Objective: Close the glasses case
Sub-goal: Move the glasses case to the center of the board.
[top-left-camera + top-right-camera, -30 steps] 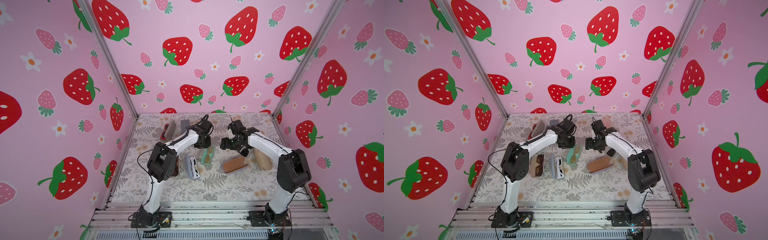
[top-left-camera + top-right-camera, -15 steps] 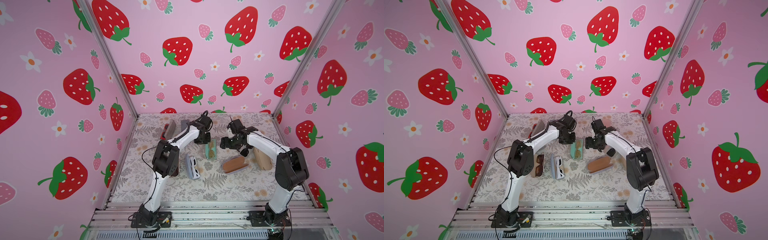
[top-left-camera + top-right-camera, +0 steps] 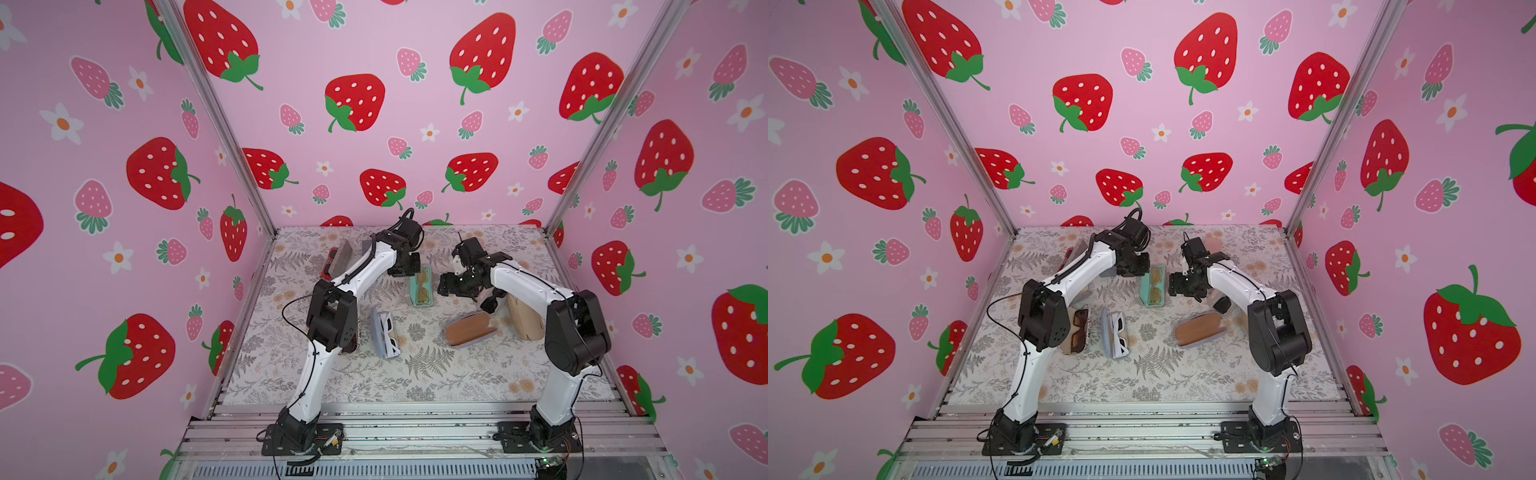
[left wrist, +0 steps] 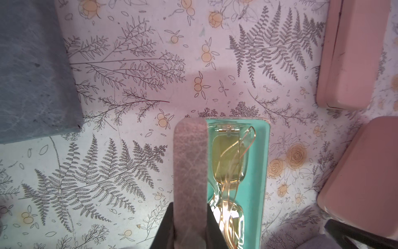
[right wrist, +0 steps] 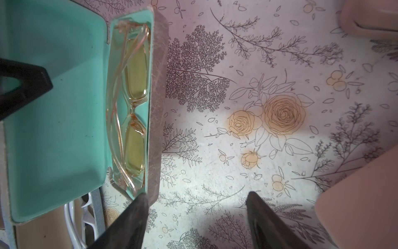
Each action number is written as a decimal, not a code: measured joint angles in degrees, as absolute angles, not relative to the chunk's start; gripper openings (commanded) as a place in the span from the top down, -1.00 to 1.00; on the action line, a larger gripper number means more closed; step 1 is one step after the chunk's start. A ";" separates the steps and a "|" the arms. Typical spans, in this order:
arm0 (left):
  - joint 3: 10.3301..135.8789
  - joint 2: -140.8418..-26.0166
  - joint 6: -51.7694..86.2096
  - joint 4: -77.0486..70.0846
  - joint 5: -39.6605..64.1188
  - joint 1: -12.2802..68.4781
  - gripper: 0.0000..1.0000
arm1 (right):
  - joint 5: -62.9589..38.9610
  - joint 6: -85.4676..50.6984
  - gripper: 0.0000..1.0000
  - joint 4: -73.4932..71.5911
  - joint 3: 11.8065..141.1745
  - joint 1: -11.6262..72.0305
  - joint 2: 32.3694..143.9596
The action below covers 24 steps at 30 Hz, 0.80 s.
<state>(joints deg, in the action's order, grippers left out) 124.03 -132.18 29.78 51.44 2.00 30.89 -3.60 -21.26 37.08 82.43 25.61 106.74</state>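
Note:
The glasses case lies open mid-table, teal inside, with yellow glasses in its base. Its grey-brown lid stands raised on edge, teal inner face showing. My left gripper is shut on that lid's rim. My right gripper is open just beside the case's base. One of its fingers is at the base's near corner; whether it touches I cannot tell.
White sunglasses in a pale case, a brown closed case and a tan case lie nearer the front. A grey case and pink cases flank the teal one. Brown sunglasses sit by the left arm.
My left gripper closed on the lid and shifted toward the back wall, and the case moved back with it. The right gripper stayed open and followed it a little way back.

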 measured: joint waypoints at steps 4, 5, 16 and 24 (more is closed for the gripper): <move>124.16 -133.21 29.69 52.03 1.87 30.89 0.63 | -4.01 -21.28 -0.46 36.80 82.43 25.61 106.85; 124.16 -133.51 29.67 52.31 1.65 30.89 0.63 | -4.12 -21.34 -0.46 36.64 82.43 25.61 106.85; 124.11 -134.26 29.23 52.97 0.62 30.48 0.50 | -4.93 -21.63 -0.47 35.94 82.43 25.61 106.85; 124.09 -134.26 28.93 52.47 0.67 30.37 0.29 | -5.17 -21.69 -0.47 35.68 82.43 25.61 107.07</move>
<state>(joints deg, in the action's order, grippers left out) 124.09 -134.26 28.93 52.47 0.67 30.37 -5.17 -21.69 35.68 82.43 25.61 107.07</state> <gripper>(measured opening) 0.355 0.736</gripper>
